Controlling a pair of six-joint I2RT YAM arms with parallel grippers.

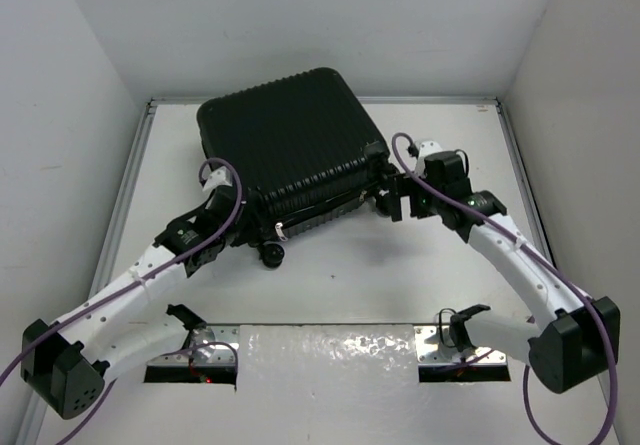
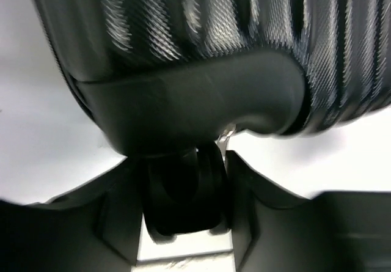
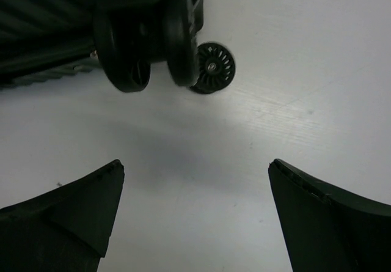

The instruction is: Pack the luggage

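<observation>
The luggage (image 1: 290, 145) is a black ribbed hard-shell suitcase lying shut and flat at the back middle of the white table. My left gripper (image 1: 230, 205) is at its near left corner. In the left wrist view the gripper (image 2: 185, 183) has a small black wheel (image 2: 183, 192) between its fingers, under the ribbed shell (image 2: 214, 40). My right gripper (image 1: 392, 200) is by the suitcase's right corner. In the right wrist view it (image 3: 195, 168) is open and empty over bare table, just short of two black wheels (image 3: 153, 46).
Another wheel (image 1: 271, 253) sticks out at the suitcase's near edge. White walls close in the table on the left, back and right. A shiny crinkled sheet (image 1: 330, 355) lies between the arm bases at the near edge.
</observation>
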